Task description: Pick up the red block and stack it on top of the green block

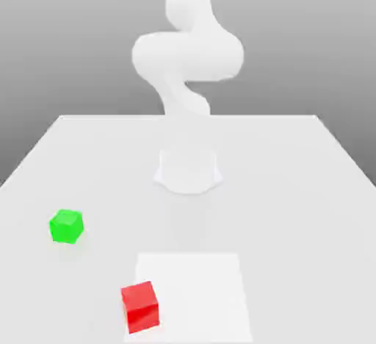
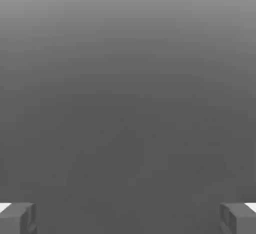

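Note:
The red block sits on the white table near its front edge, a little to the exterior view's left, at the corner of a lighter square patch. The green block rests farther back and to the exterior view's left of it, well apart from it. In the hand view my gripper stands open, its two grey fingertips far apart with nothing between them and plain grey background beyond. The white arm rises from its base and runs out of the exterior view's top.
The arm's round base stands at the table's middle, behind both blocks. A lighter square patch marks the tabletop at the front. The table's edges run along the exterior view's left and right.

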